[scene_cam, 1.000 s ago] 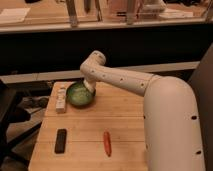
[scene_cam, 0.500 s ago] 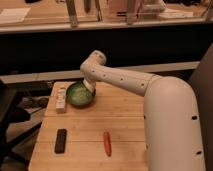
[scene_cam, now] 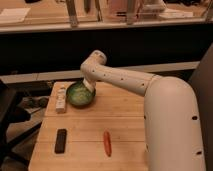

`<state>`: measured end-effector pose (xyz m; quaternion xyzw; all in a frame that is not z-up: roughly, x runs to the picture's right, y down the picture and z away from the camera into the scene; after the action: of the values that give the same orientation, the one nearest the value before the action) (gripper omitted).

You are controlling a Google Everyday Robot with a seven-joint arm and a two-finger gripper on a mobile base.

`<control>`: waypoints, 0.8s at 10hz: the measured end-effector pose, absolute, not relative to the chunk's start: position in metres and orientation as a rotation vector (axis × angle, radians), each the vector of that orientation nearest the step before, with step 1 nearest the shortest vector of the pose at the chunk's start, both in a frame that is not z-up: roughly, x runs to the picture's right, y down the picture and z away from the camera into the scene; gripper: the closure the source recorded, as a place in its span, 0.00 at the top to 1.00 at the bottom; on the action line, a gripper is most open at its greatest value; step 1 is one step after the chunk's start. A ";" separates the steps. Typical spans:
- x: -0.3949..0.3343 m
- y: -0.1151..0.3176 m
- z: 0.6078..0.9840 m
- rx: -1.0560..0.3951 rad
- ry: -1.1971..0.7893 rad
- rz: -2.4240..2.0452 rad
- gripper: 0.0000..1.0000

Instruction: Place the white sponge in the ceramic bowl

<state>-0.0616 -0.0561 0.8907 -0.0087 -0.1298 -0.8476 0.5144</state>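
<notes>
Green ceramic bowl (scene_cam: 76, 95); end effector (scene_cam: 89, 86) over its right rim.

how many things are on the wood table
4: green bowl back left, white oblong item just left of it, black block front left, carrot front centre. The tool over the bowl's right rim may hide more.
</notes>
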 end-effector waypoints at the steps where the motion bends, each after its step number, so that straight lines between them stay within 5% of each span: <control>1: -0.062 -0.056 0.891 -0.018 -0.313 -2.041 0.15; 6: -0.063 -0.058 0.891 -0.005 -0.317 -2.062 0.10; 8: -0.063 -0.057 0.891 -0.001 -0.320 -2.069 0.16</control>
<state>-0.0635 -0.0573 0.8912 -0.0006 -0.1322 -0.8556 0.5004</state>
